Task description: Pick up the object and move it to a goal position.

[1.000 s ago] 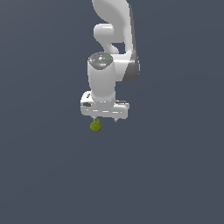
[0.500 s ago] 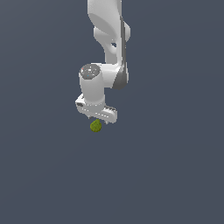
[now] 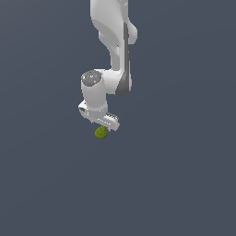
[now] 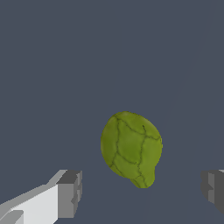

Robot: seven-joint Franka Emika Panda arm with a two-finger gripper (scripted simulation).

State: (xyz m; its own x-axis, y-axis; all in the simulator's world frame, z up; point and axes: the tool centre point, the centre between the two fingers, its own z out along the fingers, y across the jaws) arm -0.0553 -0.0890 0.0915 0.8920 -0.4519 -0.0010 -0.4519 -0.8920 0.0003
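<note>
The object (image 3: 101, 132) is a small olive-green bumpy lump resting on the dark grey floor, directly under the white hand of my arm. My gripper (image 3: 103, 127) hangs over it, open. In the wrist view the object (image 4: 131, 148) lies in the gap of my gripper (image 4: 142, 190). One grey fingertip (image 4: 70, 192) and the other (image 4: 213, 188) stand well apart on either side of it. Neither pad touches the lump.
The plain dark grey floor (image 3: 184, 184) runs all around the object. The white arm (image 3: 115, 41) rises from the hand toward the exterior view's top edge.
The hand has shifted toward the exterior view's left and slightly down, ending over the object. The object has stayed where it was.
</note>
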